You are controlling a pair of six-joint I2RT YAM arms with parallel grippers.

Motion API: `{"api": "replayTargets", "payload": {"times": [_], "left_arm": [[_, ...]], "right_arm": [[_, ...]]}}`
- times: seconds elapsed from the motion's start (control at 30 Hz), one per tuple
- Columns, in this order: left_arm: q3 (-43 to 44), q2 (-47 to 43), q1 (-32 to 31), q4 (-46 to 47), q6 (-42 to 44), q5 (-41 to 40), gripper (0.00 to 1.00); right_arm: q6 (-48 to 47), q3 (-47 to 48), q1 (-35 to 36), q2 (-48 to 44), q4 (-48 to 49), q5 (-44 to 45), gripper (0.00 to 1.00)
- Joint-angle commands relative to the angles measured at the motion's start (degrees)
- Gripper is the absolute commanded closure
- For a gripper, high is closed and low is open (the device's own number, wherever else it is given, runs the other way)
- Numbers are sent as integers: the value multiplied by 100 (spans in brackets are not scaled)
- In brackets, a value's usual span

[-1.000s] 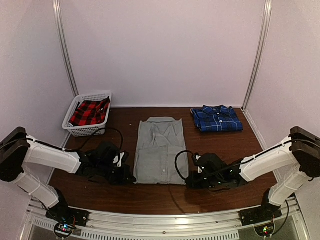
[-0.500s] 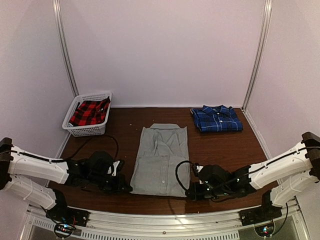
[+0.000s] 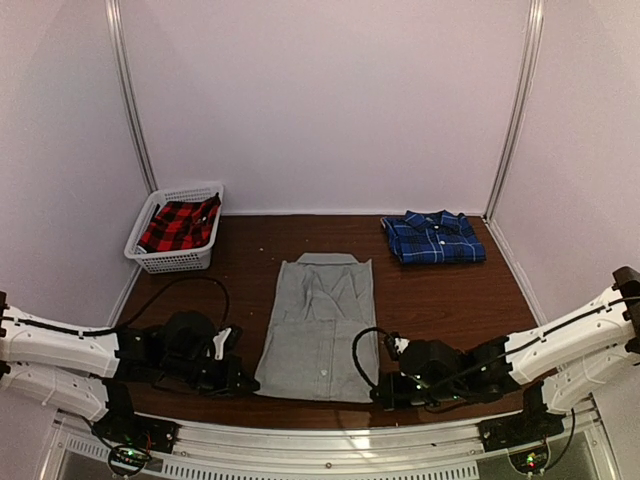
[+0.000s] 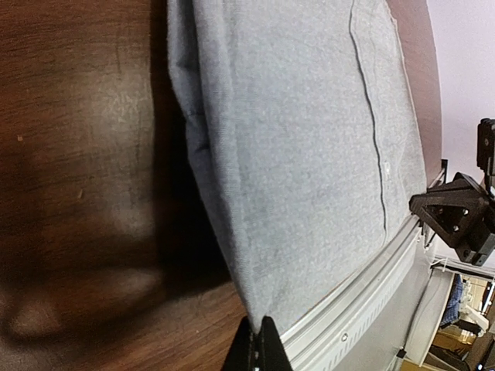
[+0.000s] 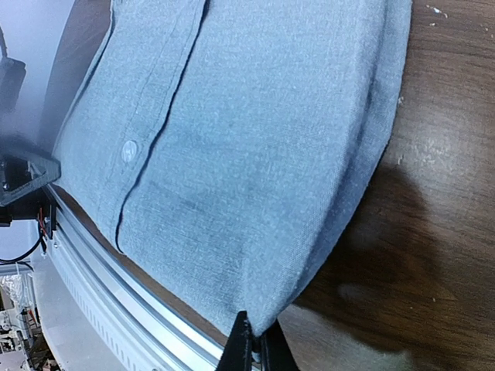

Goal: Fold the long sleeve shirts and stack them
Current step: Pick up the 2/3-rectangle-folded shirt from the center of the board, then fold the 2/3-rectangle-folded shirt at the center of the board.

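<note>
As seen from above, found the grey shirt (image 3: pixel 318 320) spread flat, front up, in the middle of the worktop (image 3: pixel 450 290), collar toward the far edge and hem just short of the near edge. Noted the blue plaid shirt (image 3: pixel 433 238) folded at the far right corner, well apart from it, and a white basket (image 3: pixel 172 262) holding a red checked cloth (image 3: pixel 180 225) at the far left corner. Saw the left gripper (image 3: pixel 247 386) low at the hem's left corner and the right gripper (image 3: pixel 380 396) low at its right corner.

Through the left wrist camera, saw the left gripper (image 4: pixel 259 349) pinched tight on the very corner of the grey shirt (image 4: pixel 309 154), with dark worktop (image 4: pixel 77 154) beside the folded side edge and a metal rail (image 4: pixel 348 317) just past the hem.

Through the right wrist camera, found the right gripper (image 5: pixel 251 344) likewise clamped on the opposite hem corner of the grey shirt (image 5: pixel 247 139), placket and a button (image 5: pixel 129 150) facing up, worktop (image 5: pixel 441 193) alongside.
</note>
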Motion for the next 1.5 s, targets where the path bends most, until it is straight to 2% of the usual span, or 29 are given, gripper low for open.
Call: {"api": "replayTargets", "payload": {"times": [0.0,0.13,0.3,0.43,0.53,0.63,0.7,0.83,0.93,1.07,1.17,1.27,1.47], "left_arm": [[-96,-243,-47,-212,-73,-189,100],[208,-425,-49,-501,42,-228,100],[1150,-539,12,-1048,458,-685,100],[1976,21,875,-950,1292,-298,100],[2738,932,1907,-513,1897,540,100],[4126,2437,2494,-343,2584,624,100],[4931,3489,2812,-127,2760,881,100],[6384,5372,3142,-43,2858,954,100],[7104,6335,3260,-101,2816,1019,100],[7463,6961,3268,-105,2701,1115,100],[7005,6762,3226,153,2566,1127,100],[6513,6403,3157,298,2586,1137,100],[5231,5103,2892,543,2622,1057,100]], "right_arm": [[67,151,50,-294,-601,309,100],[-35,449,50,-542,-1034,517,100],[-524,1210,-161,-812,-1487,934,100],[-1252,1891,-938,-620,-1383,937,100],[-1926,2422,-1919,-202,-1037,685,100],[-2424,2899,-3187,582,-321,33,100],[-2679,3427,-3752,1377,-145,-298,100],[-3059,4606,-4451,3095,60,-967,100],[-3296,5599,-4680,4359,-140,-1358,100],[-3434,6419,-4708,5451,-525,-1815,100],[-3451,6278,-4618,5457,-631,-1691,100],[-3239,5448,-4510,4917,-466,-1516,100],[-2657,3125,-4148,3075,278,-1122,100]]}}
